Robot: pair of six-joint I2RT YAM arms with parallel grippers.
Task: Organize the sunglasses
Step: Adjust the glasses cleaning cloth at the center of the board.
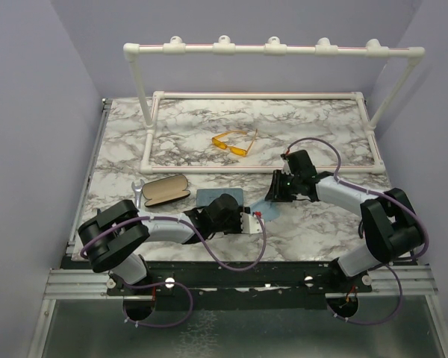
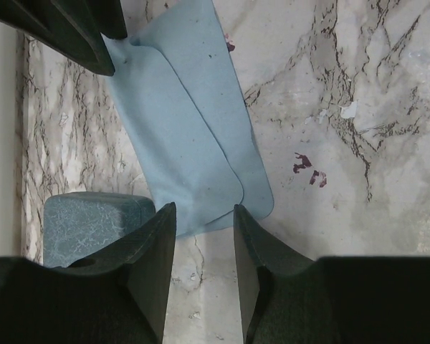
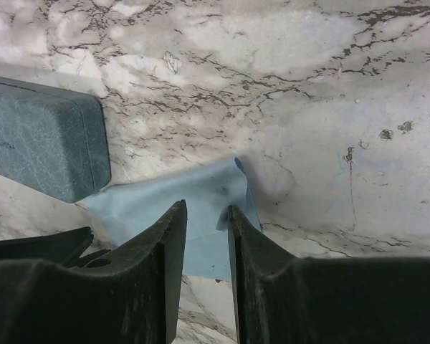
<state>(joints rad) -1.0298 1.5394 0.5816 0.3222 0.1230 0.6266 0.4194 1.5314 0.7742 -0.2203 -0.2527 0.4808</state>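
The yellow-orange sunglasses (image 1: 235, 142) lie unfolded on the marble table inside the white pipe frame, far from both grippers. A folded light blue cloth (image 2: 186, 122) (image 3: 197, 204) lies flat between the arms. My left gripper (image 2: 201, 215) (image 1: 255, 221) is open at the cloth's near edge, with that edge between its fingertips. My right gripper (image 3: 205, 209) (image 1: 273, 191) is open and straddles the cloth's other end. A raised fold of cloth rests against its right finger (image 3: 233, 215).
The grey-blue rectangular case (image 2: 93, 222) (image 3: 43, 143) lies shut beside the cloth. An open black oval case (image 1: 164, 190) and a small silver wrench (image 1: 138, 192) lie left of it. A white pipe rack with hooks (image 1: 276, 48) stands over the back half.
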